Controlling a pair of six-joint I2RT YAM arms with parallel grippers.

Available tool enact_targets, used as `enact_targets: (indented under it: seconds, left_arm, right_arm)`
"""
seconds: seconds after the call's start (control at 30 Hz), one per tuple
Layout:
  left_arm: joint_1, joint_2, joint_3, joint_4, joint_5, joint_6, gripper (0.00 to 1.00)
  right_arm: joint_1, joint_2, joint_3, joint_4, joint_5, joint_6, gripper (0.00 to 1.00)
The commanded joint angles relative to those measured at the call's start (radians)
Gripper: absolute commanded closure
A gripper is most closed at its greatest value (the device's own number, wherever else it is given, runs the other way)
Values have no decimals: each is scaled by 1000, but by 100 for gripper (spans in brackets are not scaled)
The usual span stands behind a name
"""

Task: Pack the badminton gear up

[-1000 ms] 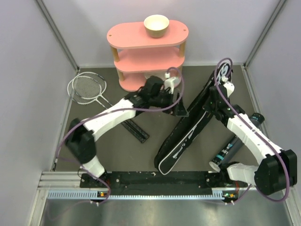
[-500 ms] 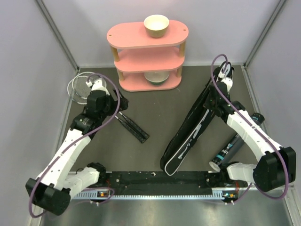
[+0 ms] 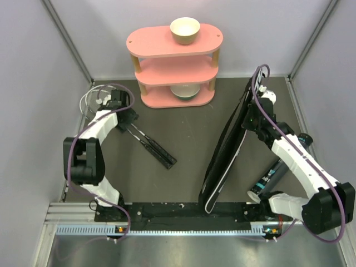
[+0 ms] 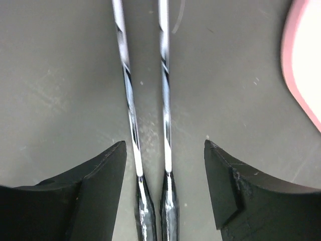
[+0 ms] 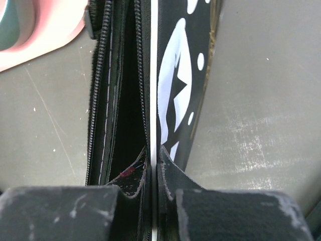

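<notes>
Left gripper: jaws apart, low over the table, one on each side of the two racket shafts, a gap on both sides.
Rackets: side by side at the back left, heads near the left wall, handles toward the middle.
Right gripper: jaws together, clamped on one edge of the bag's opening.
Bag: raised on its long edge, running from the back right to the near edge.
Tube: lying right of the bag, partly under the right arm.

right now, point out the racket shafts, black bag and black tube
racket shafts [image 4: 131,115]: left wrist view, left shaft
black bag [image 3: 222,160]: top view, mid panel
black tube [image 3: 268,178]: top view, lower body
</notes>
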Motion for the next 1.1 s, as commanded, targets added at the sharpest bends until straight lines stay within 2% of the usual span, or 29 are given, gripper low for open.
enact_targets:
  seconds: [0.0,0.17,0.4,0.47,0.6,0.77,0.93,0.97,1.07]
  left_arm:
    - [70,68,-20,127,96,-114,33]
    - [72,173,75,76,88,-128,33]
    - [72,265,115,61,99,-159,43]
    - [72,277,127,58,113,-156,48]
    - [72,296,132,46,90,-170,51]
    - [72,357,202,-60,58,-219,67]
    - [72,403,260,-128,62,-242,68]
    - [72,402,260,-125,59,-236,77]
    - [72,369,251,-100,32,-194,93]
  right_arm:
    - [-9,-82,-20,71,1,-29,100]
    - [-11,-89,-33,84,-1,-40,100]
    - [-17,-68,-32,104,-25,-33,100]
    - [-17,-66,-30,105,-24,-34,100]
    - [-17,-73,-30,104,-22,-34,100]
    - [-15,-74,-26,105,-24,-37,100]
    - [-15,-68,-30,102,-14,-37,100]
    - [-15,-69,-30,101,-13,-39,100]
    - [-15,-74,-32,96,-2,-43,100]
